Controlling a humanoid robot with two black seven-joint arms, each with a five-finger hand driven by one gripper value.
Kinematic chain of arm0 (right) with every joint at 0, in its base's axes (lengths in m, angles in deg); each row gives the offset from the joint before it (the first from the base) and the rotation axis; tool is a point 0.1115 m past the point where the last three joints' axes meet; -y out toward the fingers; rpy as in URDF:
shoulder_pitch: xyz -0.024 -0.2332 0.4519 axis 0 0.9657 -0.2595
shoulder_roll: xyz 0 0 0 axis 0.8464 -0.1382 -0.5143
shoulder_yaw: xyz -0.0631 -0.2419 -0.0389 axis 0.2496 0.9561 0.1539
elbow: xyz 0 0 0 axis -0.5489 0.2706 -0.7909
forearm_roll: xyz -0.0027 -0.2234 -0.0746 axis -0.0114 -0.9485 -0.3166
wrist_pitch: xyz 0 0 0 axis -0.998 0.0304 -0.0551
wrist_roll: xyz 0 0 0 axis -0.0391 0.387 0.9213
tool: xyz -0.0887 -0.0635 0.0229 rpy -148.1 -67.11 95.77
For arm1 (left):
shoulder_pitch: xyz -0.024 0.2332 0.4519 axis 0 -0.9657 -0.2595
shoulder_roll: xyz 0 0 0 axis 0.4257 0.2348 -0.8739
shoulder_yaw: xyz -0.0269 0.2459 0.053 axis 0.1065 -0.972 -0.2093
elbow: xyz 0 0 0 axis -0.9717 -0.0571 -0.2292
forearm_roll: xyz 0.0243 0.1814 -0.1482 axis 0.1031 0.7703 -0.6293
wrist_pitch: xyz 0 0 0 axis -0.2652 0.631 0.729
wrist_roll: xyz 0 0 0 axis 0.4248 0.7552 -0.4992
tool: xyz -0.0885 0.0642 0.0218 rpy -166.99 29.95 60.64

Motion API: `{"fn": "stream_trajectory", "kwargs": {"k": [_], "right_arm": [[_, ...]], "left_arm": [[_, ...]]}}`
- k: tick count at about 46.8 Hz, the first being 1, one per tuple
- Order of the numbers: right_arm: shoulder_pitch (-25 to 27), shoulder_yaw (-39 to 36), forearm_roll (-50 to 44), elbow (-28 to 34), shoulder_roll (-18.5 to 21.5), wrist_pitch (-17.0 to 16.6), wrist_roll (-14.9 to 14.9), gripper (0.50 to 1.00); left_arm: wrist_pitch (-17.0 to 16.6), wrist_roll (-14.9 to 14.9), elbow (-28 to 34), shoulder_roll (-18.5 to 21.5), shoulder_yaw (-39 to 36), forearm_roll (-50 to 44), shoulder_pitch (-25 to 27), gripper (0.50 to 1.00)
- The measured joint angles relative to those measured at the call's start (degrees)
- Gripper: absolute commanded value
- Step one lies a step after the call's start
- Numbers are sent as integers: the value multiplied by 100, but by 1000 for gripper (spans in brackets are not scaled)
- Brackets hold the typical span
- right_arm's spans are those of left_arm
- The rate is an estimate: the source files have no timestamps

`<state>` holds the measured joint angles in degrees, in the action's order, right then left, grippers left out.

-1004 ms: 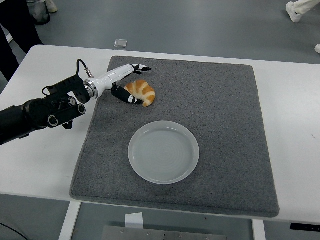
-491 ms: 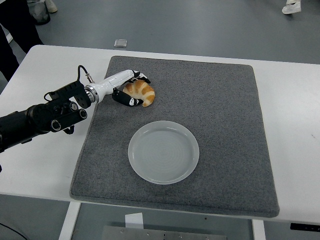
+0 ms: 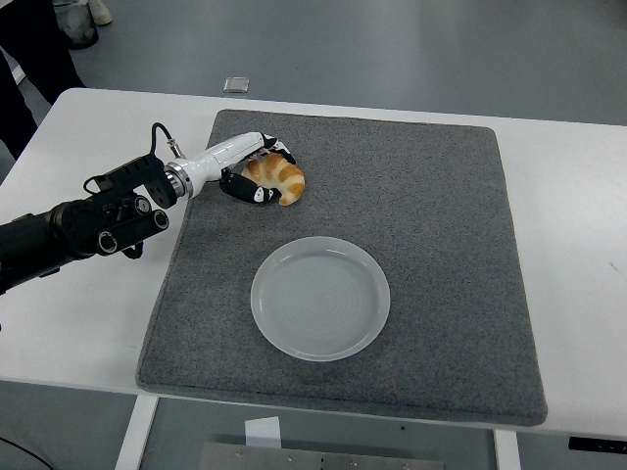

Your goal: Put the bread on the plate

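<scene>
A golden croissant-shaped bread (image 3: 279, 179) lies on the grey mat (image 3: 431, 245), toward its far left corner. My left hand (image 3: 261, 171), white with black fingertips, is closed around the bread's left side, fingers over its top and thumb under its near edge. The black left arm comes in from the left edge. A round pale plate (image 3: 320, 297) sits on the mat nearer to me, a little right of the bread, with nothing on it. My right hand is out of view.
The mat covers most of the white table (image 3: 578, 235). A person's dark legs (image 3: 29, 49) stand at the top left, beside the table's far corner. A small grey square object (image 3: 236, 84) lies on the floor beyond the table.
The left hand's fingers have curled from spread above the bread down onto it, and the hand has closed around it. The bread stays in nearly the same place.
</scene>
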<state>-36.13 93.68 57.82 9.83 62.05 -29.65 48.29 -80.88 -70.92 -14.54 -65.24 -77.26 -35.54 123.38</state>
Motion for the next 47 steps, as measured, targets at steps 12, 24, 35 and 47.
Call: {"fn": "stream_trajectory", "kwargs": {"k": [12, 24, 35, 47], "right_arm": [[0, 2, 0, 0, 0, 0, 0, 952], [8, 0, 0, 0, 0, 0, 0, 952], [18, 0, 0, 0, 0, 0, 0, 952], [47, 0, 5, 6, 0, 0, -1, 952]], "left_arm": [[-148, -21, 7, 17, 8, -64, 11, 500], [-45, -8, -62, 508, 59, -98, 503, 500], [686, 0, -142, 1024, -1, -87, 1588, 500], [1653, 23, -775, 965, -170, 8, 3063, 500]]}}
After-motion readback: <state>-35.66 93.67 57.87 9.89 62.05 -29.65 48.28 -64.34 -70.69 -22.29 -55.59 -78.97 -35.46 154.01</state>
